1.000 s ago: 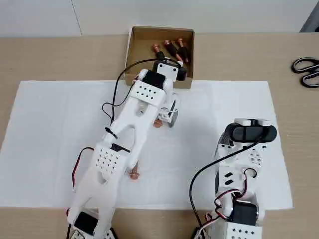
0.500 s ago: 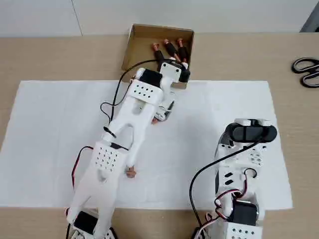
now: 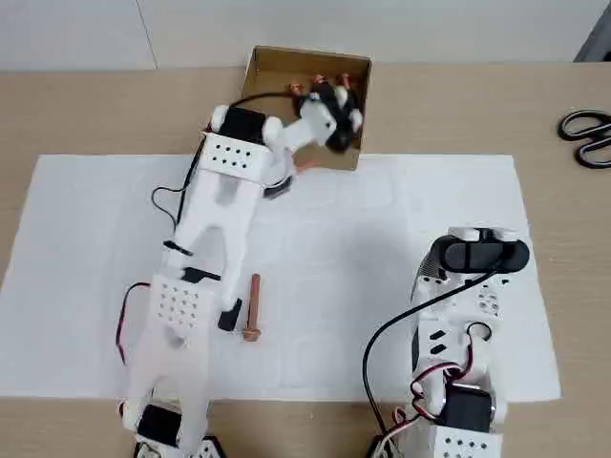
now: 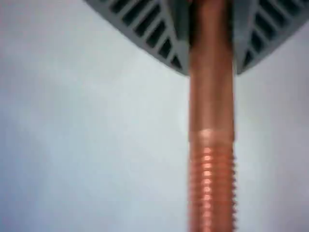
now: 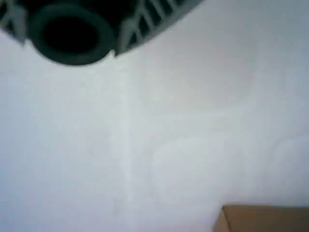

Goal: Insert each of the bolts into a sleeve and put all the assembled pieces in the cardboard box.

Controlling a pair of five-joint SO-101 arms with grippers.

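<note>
My left gripper [image 4: 211, 67] is shut on a copper bolt [image 4: 211, 145], whose threaded end points away from the grey fingers. In the high view this bolt [image 3: 305, 167] pokes out beside the front wall of the cardboard box [image 3: 263, 67], with the left arm stretched towards it. Assembled pieces [image 3: 320, 86] lie in the box, partly hidden by the wrist. Another copper bolt [image 3: 253, 305] lies on the white paper beside the left arm. My right gripper [image 5: 72, 24] holds a black sleeve [image 5: 41, 41], seen end on. The right arm [image 3: 477, 253] sits folded at the lower right.
White paper [image 3: 401, 219] covers the middle of the wooden table [image 3: 95, 105]. Scissors [image 3: 587, 134] lie at the far right edge. A brown corner [image 5: 263, 220] shows past the paper in the right wrist view.
The left arm has swung up and to the left towards the box, carrying its bolt, and uncovered the bolt lying on the paper. The right arm has not moved.
</note>
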